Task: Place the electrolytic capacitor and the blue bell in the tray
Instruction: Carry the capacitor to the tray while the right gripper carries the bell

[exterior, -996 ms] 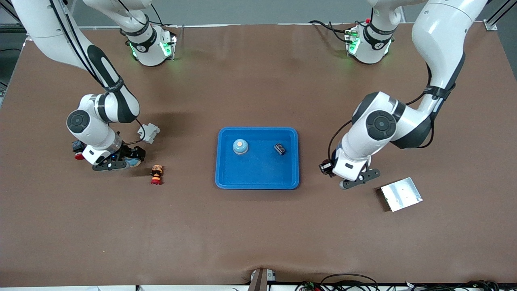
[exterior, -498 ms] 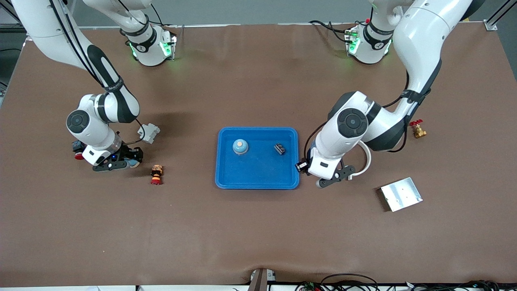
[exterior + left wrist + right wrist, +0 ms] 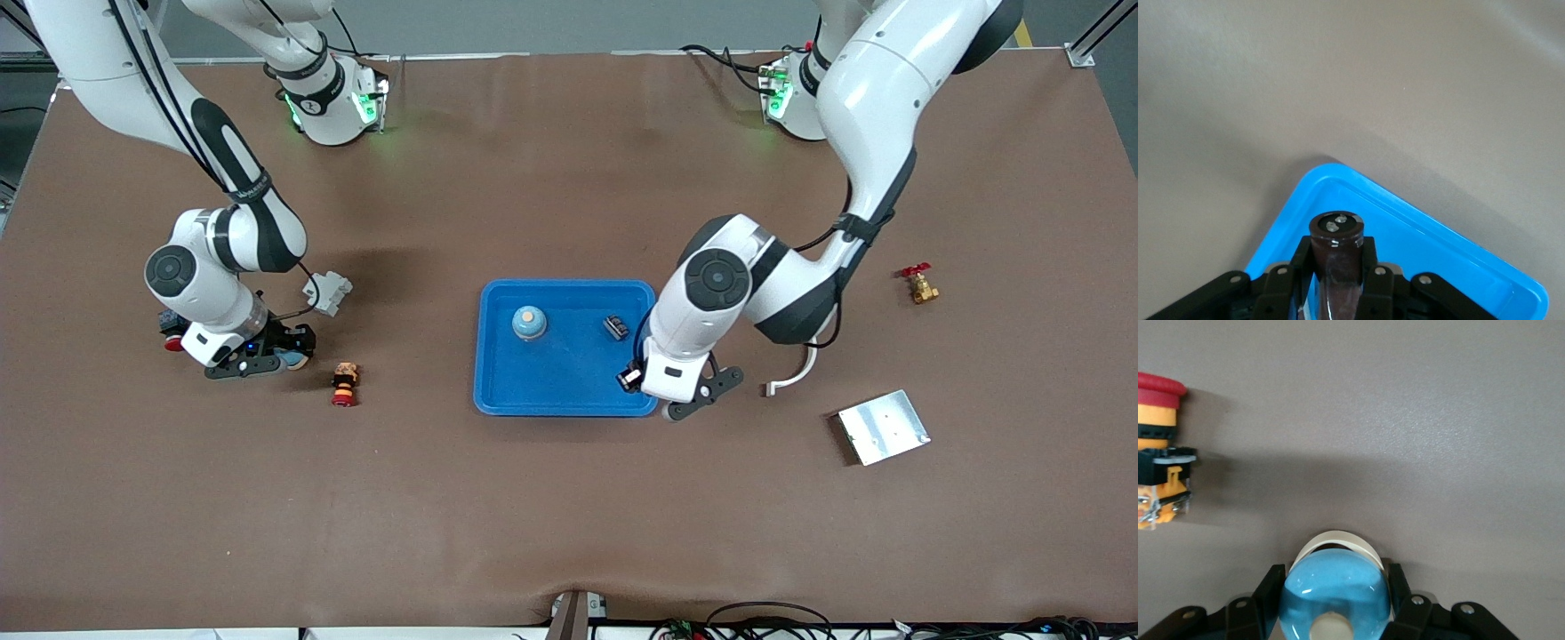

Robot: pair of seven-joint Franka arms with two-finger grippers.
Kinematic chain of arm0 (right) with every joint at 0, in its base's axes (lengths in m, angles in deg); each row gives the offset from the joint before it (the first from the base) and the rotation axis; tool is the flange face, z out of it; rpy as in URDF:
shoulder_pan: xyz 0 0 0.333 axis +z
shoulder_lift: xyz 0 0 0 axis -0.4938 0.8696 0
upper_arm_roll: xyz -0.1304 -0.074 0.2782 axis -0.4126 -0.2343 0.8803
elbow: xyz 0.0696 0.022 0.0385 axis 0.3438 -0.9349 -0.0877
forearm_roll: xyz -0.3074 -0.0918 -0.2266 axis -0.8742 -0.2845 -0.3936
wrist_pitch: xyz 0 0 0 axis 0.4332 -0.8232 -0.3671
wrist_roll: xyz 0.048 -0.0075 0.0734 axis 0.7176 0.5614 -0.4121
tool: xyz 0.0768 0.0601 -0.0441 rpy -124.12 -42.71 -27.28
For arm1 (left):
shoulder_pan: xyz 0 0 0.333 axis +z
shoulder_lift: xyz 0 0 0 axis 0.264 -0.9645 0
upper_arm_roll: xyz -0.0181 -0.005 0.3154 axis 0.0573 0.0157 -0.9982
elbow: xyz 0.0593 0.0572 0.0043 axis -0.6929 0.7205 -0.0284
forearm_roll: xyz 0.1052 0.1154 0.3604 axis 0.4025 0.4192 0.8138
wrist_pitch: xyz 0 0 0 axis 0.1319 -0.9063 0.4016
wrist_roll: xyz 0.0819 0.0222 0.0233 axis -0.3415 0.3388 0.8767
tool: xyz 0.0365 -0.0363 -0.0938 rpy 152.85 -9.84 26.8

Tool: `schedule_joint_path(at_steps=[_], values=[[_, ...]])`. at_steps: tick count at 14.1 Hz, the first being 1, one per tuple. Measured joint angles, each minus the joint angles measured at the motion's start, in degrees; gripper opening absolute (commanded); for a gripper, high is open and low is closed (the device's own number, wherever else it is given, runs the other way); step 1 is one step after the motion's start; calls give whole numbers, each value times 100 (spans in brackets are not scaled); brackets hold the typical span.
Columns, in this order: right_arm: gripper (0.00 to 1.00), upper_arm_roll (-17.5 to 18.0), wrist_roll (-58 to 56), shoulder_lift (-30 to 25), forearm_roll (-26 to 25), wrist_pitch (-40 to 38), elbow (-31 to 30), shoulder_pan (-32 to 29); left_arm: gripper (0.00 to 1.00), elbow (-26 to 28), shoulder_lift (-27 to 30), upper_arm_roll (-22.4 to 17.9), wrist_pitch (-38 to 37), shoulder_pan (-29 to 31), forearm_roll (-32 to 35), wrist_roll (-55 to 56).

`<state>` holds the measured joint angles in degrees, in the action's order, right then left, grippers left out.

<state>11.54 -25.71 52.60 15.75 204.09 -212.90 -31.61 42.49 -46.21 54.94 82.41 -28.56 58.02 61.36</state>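
The left gripper (image 3: 689,402) hangs over the corner of the blue tray (image 3: 566,400) that lies nearest the front camera, toward the left arm's end of the bench (image 3: 569,516). Its fingers (image 3: 1373,280) are clamped on a dark brown capacitor (image 3: 1336,260), a cylinder with two small metal terminals on its end face. In the left wrist view that capacitor sits right over the tray's rounded corner, with the raised rim curving around beneath it.

Inside the tray, a blue bell (image 3: 529,323) with a pale button on top stands in the half farther from the front camera, and a small black part (image 3: 615,327) lies beside it, toward the left arm's end.

At the right arm's end of the bench, the right gripper (image 3: 258,363) is down low, closed around a second blue bell (image 3: 1335,597). The right wrist view shows the glossy blue dome squeezed between the fingers (image 3: 1268,590), its pale base edge peeking out. Just beside that gripper, a red-and-orange push button (image 3: 343,384) lies on its side on the bench. A small white part (image 3: 326,292) sits near the right arm's wrist, farther from the front camera than the push button.

Toward the left arm's end, a flat silver plate (image 3: 883,427) rests on the bench, well apart from the tray. A curved white piece (image 3: 794,375) lies between the tray and that plate. A small brass valve with a red handle (image 3: 917,284) sits farther from the front camera than the plate.
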Motion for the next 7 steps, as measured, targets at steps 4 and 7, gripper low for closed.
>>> schedule_joint_path(at_steps=[4,7], values=[[0,46,8,-79,65,-337,251,1,3,-89,-279,-127,50,-242,0,487],[0,300,296,-164,342,-336,262,18,3,-101,-440,-311,62,-499,0,918]])
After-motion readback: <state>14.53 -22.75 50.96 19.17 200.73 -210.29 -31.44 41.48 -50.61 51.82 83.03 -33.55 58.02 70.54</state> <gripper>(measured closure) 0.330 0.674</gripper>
